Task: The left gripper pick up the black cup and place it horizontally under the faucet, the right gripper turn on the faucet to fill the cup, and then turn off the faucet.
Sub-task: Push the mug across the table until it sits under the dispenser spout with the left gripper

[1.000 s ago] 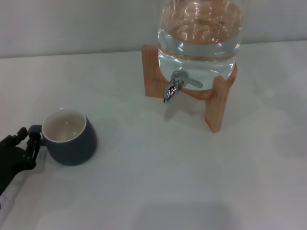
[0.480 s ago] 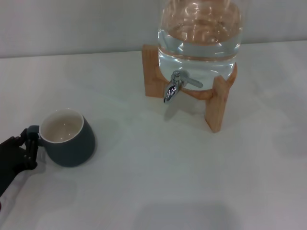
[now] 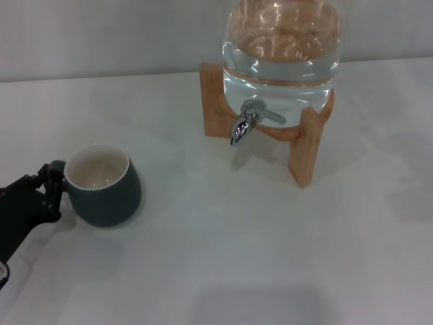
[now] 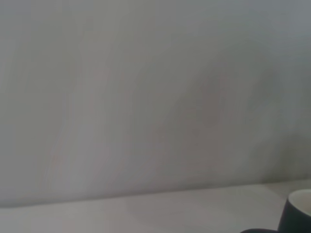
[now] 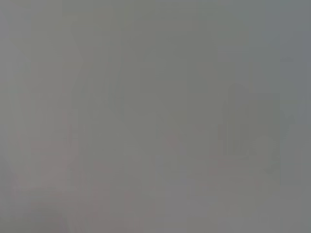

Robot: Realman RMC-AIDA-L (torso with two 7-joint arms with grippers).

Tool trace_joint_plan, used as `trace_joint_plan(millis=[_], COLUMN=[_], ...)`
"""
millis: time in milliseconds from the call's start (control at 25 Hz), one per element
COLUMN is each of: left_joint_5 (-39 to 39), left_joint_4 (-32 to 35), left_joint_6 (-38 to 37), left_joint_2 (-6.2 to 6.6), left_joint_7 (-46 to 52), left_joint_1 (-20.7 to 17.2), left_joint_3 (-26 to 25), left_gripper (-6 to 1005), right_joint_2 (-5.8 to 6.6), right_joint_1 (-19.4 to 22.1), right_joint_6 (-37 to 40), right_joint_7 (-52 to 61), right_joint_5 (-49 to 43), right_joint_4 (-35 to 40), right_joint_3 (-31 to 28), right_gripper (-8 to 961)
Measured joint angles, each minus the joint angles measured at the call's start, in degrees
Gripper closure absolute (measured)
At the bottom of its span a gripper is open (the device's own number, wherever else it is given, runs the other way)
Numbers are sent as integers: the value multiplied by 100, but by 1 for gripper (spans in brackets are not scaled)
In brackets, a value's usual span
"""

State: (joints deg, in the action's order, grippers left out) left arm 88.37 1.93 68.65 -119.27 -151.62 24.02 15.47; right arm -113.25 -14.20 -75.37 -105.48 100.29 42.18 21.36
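- We note the black two-fingered left claw [image 3: 53, 184] clamped on the loop handle of the squat dark grey cup [image 3: 103, 186].
- Cup upright on the white table [image 3: 237, 257], well apart from the chrome faucet [image 3: 245, 122].

Soft, even light fills the head view, glare glints on the faucet [image 3: 245, 124], faint shadows lie beneath it; both wrist views are blurred.

Dark grey-black cup [image 3: 103, 188] (cream inside), chrome faucet [image 3: 245, 122], black end effector [image 3: 47, 191].
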Motion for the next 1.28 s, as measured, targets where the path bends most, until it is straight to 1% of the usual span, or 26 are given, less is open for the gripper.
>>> trace_joint_plan(millis=[560, 800, 1280], left_joint_5=[-293, -463, -784], left_joint_4=[-64, -188, -345], left_joint_6=[-14, -17, 123], left_joint_2=[-13, -20, -13], left_joint_7=[38, 43, 165], left_joint_1=[442, 535, 594], left_joint_3=[6, 10, 9], left_gripper=[872, 872, 872], right_joint_2=[-45, -55, -68], right_joint_1=[-51, -97, -132], right_joint_6=[49, 49, 48], right_joint_7=[-60, -60, -60], right_joint_5=[-18, -28, -37], right_joint_4=[-8, -9, -37], right_joint_3=[30, 65, 79], right_gripper=[110, 110, 110])
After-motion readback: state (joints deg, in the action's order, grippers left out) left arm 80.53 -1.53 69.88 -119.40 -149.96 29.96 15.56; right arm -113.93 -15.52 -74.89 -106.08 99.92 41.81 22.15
